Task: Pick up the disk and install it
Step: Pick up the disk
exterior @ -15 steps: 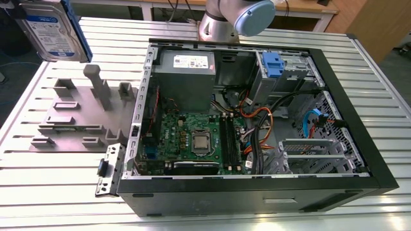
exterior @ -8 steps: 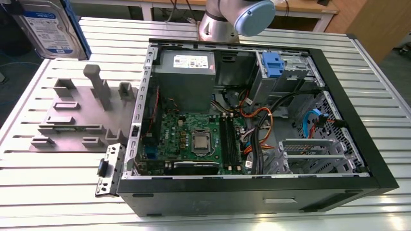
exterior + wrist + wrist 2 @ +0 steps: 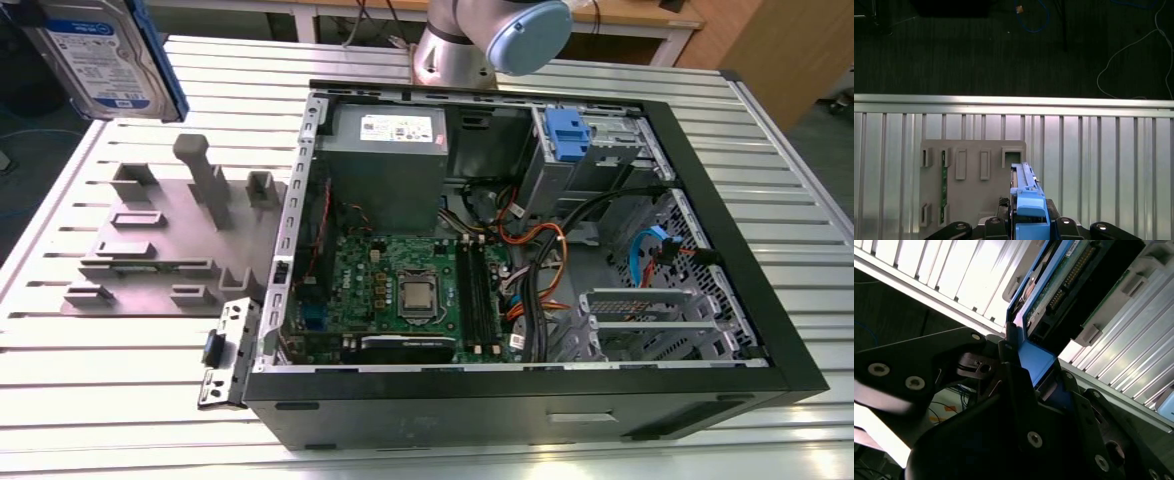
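Note:
The disk [image 3: 100, 50], silver-grey with a white-and-blue label and blue rails, hangs in the air at the exterior view's upper left, above the table edge and the grey fixture [image 3: 160, 240]. In the first wrist view the disk [image 3: 1025, 185] is edge-on over the fixture [image 3: 969, 185], with my gripper [image 3: 1030, 227] shut on its blue end tab. The second wrist view shows the black fingers [image 3: 1014, 375] clamped on either side of that blue tab, and the disk [image 3: 1074, 280] extends away from them.
An open computer case [image 3: 747, 250] lies on the slatted metal table [image 3: 120, 350]. It holds a motherboard [image 3: 400, 290], a grey power-supply box [image 3: 387, 150] and a blue caddy [image 3: 566, 135] in the drive bay. The arm's base [image 3: 494, 40] stands behind the case. Dark floor lies beyond the table edge [image 3: 1014, 100].

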Motion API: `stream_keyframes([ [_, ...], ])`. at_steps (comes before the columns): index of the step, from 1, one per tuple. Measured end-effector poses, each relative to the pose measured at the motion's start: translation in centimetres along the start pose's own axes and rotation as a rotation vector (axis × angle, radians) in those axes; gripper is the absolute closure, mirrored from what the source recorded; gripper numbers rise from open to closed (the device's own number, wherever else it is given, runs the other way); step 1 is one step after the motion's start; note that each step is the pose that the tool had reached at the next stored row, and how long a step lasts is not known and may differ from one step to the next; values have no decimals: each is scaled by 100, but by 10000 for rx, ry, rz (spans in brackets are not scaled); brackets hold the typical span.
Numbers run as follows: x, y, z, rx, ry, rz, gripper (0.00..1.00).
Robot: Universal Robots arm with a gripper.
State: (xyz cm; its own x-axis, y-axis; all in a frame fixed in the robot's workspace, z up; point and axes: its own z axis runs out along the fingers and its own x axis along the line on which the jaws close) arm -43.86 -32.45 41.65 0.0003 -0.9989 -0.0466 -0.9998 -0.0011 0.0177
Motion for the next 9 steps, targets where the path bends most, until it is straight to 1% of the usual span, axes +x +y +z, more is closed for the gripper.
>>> stream_keyframes([
  [9,-1,1,-19,-1,15,1,64],
])
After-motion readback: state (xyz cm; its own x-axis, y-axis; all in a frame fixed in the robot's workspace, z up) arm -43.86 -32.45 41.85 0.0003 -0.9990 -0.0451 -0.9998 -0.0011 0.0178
